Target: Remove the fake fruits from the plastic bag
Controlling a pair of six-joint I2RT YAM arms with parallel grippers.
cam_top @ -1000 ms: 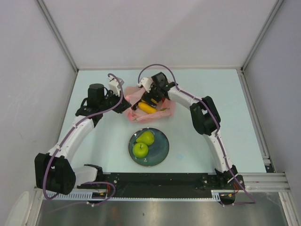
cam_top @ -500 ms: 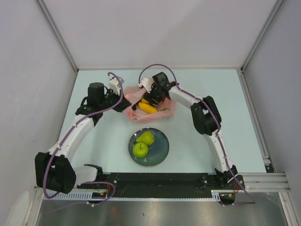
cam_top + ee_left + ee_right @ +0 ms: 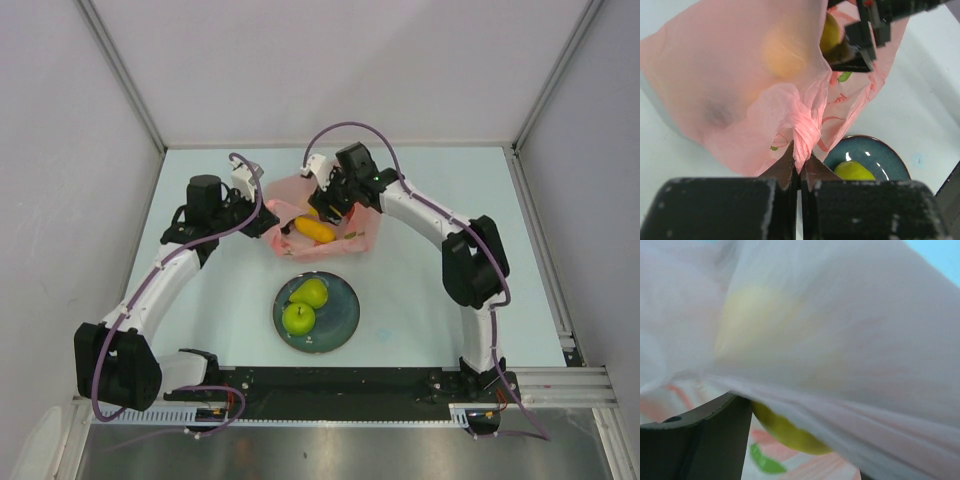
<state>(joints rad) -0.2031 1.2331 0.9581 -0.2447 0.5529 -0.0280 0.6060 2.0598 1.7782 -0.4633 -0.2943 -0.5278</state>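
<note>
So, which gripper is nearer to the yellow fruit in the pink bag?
Right. The right gripper reaches into the bag, its fingers beside the yellow fruit. The left gripper is off to the fruit's left, shut on the bag's bunched edge.

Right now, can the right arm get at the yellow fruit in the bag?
Probably yes: the left gripper pinches the bag handle, its mouth looks open, and the right gripper is beside the fruit.

The plastic bag (image 3: 362, 236) lies behind the plate (image 3: 345, 310), which bears two fruits (image 3: 298, 318).
</note>
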